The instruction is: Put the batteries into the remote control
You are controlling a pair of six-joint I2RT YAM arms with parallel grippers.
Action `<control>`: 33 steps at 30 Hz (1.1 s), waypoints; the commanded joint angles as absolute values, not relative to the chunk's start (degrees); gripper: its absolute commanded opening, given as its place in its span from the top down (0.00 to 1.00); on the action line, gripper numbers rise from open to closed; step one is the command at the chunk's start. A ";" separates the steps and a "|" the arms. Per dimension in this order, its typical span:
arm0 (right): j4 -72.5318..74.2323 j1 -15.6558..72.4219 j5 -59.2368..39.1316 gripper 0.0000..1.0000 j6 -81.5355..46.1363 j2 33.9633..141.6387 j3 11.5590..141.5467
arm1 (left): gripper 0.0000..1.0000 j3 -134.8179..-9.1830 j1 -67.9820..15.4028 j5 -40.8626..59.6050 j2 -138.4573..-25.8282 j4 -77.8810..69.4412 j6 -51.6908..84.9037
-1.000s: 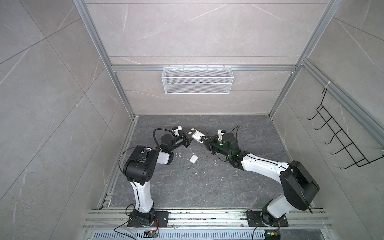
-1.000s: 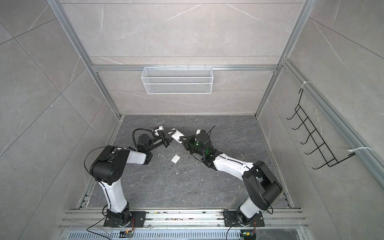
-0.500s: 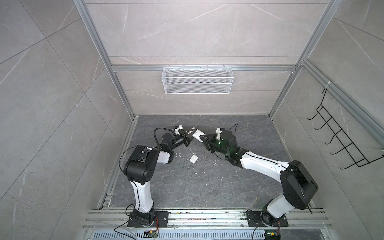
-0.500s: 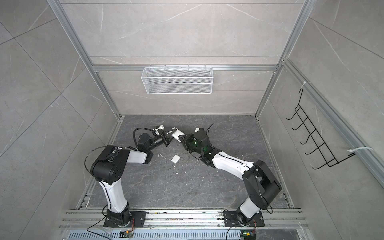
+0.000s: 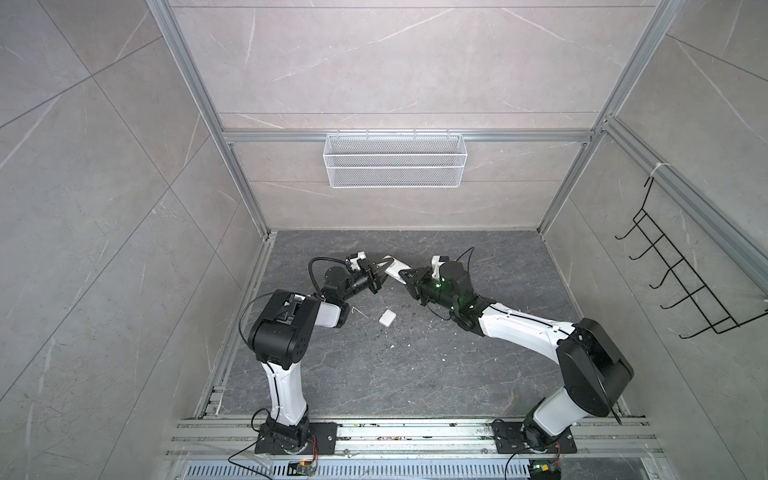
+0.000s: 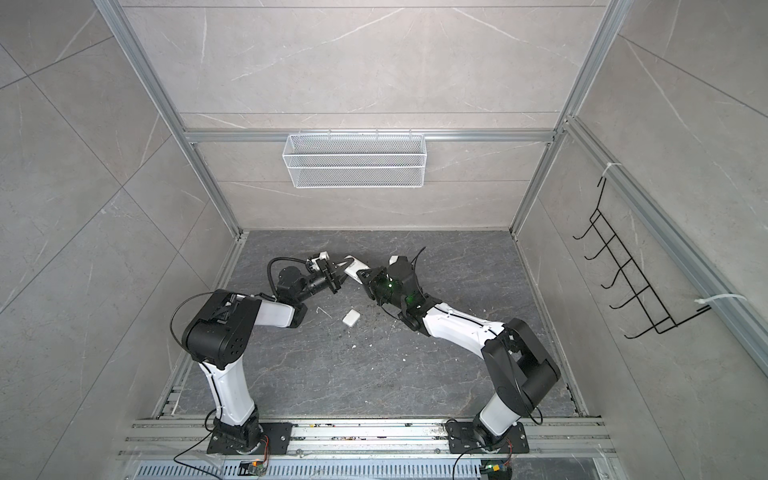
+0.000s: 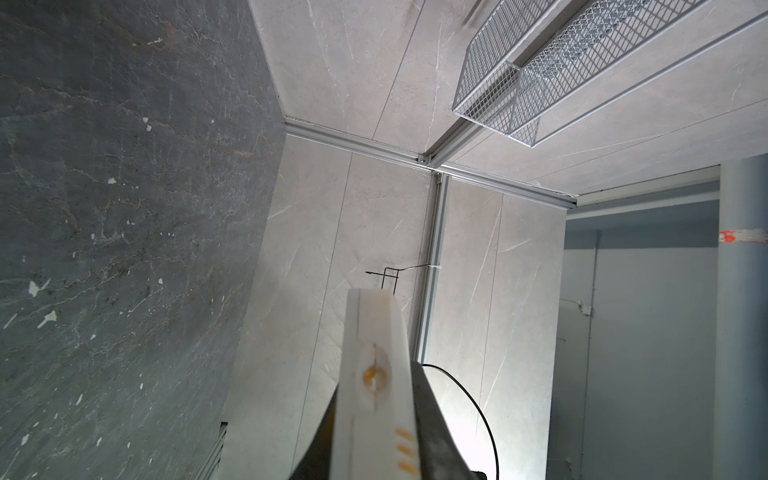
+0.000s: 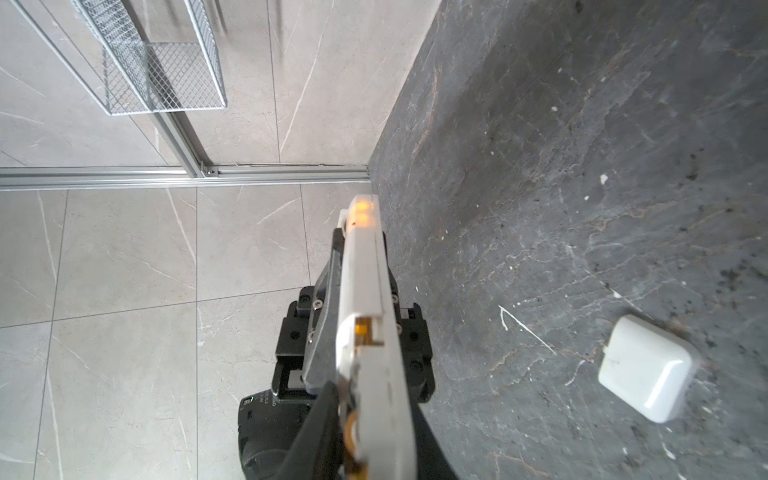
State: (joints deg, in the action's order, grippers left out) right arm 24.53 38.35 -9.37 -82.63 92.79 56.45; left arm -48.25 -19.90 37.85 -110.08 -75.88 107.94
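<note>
The left fingers (image 7: 434, 432) clamp the remote control (image 7: 374, 353) above the bench (image 5: 415, 374); the right fingers (image 8: 309, 449) flank its end, grip unclear. Pulling from 2 sides could twist it loose.

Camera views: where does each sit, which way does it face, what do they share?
Top views: high above the arms' bases, looking down at the dark stone floor; left arm and right arm show whole.
Left wrist: looks along the left hand, shut on the flat white remote control, towards a side wall.
Right wrist: looks along the right hand and remote control towards a back corner.
Shared: all show the remote control and the white mesh basket.
</note>
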 commanded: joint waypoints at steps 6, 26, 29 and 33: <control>20.98 38.84 -9.27 0.72 -80.16 90.39 54.59 | 1.00 -49.31 -19.60 37.61 -109.34 -81.12 107.23; 18.58 38.77 -10.24 0.60 -76.67 90.98 56.59 | 1.00 -47.34 -16.87 39.35 -109.34 -81.12 104.95; 16.12 37.93 -12.45 0.40 -69.49 90.30 57.84 | 1.00 -45.76 -14.88 42.29 -109.31 -81.01 100.27; 8.51 35.85 -16.56 0.28 -52.92 87.41 59.02 | 1.00 -40.49 -9.86 47.13 -109.67 -80.95 92.21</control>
State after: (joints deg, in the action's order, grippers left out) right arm 15.42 36.99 -13.34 -67.37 90.41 56.88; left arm -43.35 -12.93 42.33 -110.08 -77.32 100.40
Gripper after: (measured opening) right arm 0.705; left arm 0.179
